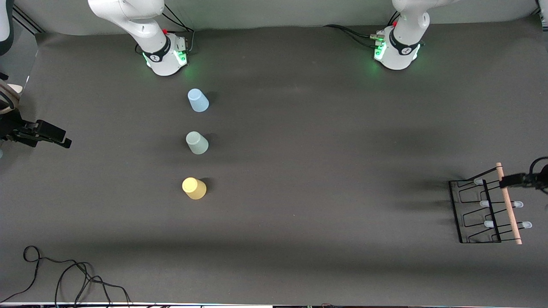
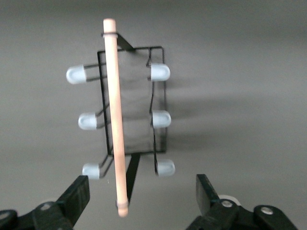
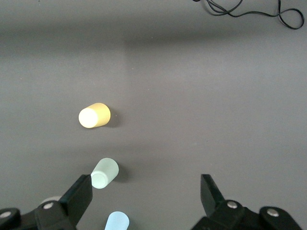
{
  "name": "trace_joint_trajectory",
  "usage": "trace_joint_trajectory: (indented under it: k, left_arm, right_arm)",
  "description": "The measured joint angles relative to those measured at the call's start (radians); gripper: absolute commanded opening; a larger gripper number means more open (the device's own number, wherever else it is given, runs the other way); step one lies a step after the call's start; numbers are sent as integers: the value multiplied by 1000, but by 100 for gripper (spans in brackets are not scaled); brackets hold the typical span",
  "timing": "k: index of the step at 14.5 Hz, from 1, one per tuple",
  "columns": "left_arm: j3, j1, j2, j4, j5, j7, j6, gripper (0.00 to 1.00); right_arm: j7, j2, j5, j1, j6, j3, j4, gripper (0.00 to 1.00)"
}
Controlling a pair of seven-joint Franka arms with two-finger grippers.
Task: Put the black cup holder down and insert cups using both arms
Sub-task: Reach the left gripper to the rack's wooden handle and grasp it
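The black cup holder [image 1: 492,214] stands on the table at the left arm's end, with its wooden rod handle [image 1: 508,205] on top and pale capped pegs [image 1: 484,203] sticking out. My left gripper [image 1: 511,180] is open just above the farther end of the handle. In the left wrist view the rod [image 2: 115,115] runs between the open left gripper's [image 2: 142,194] fingers without touching them. Three cups stand upside down in a row: light blue [image 1: 198,100], grey-green [image 1: 197,143], yellow [image 1: 194,188]. My right gripper [image 1: 60,137] is open and empty at the right arm's end, apart from the cups.
A loose black cable [image 1: 64,273] lies near the front edge at the right arm's end; it also shows in the right wrist view [image 3: 249,9]. The right wrist view shows the yellow cup [image 3: 94,116], grey-green cup [image 3: 104,173] and blue cup [image 3: 117,222] below it.
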Motion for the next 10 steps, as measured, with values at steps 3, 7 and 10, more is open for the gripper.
trace_joint_trajectory:
  k: [3,7,10]
  left_arm:
    - [-2,-1,67,5,24,1,59,76]
    - [1,22,111,6,57,29,111,75]
    - [1,58,126,6,57,70,125,30]
  right_arm:
    - [0,1,0,0,-3,0,1,100]
    - [0,1,0,0,-4,0,1,100]
    - [0,1,0,0,-5,0,2,100]
